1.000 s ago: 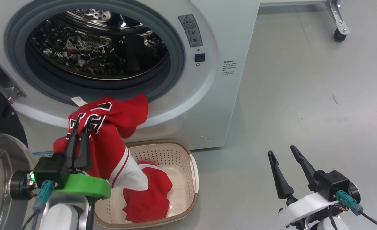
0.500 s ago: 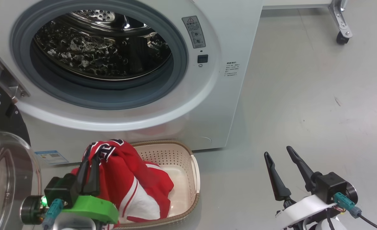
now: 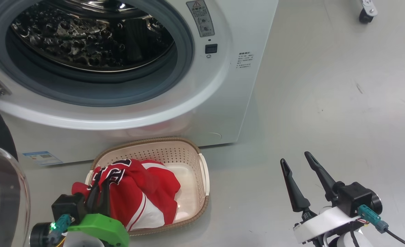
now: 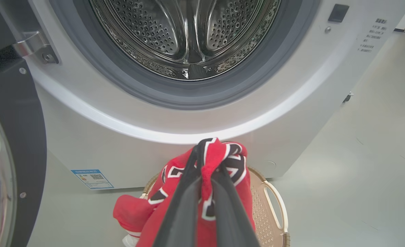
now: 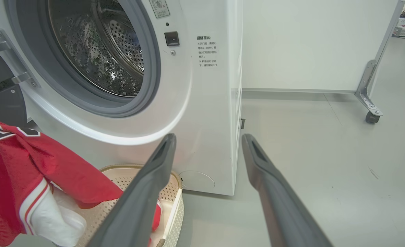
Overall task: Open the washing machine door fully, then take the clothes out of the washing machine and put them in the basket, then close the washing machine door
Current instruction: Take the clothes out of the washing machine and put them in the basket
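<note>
Clothes [image 3: 144, 192] clamped between left gripper [image 3: 98, 187] jaws, draped into basket [image 3: 192, 154] right under the tips. Drum [image 3: 85, 41] ahead looks empty. Step: drop-off. Next: release, then close door [image 4: 13, 120]. Right gripper [image 3: 295, 157] jaws apart, nothing between.

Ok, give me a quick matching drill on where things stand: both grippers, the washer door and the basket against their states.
1 left gripper
2 right gripper
3 washing machine door
4 basket

A swung open
B jaws apart, empty
C on the floor, red clothes in it
D jaws shut on the clothes

Pairs: 1-D, 2-B, 3-A, 4-C
</note>
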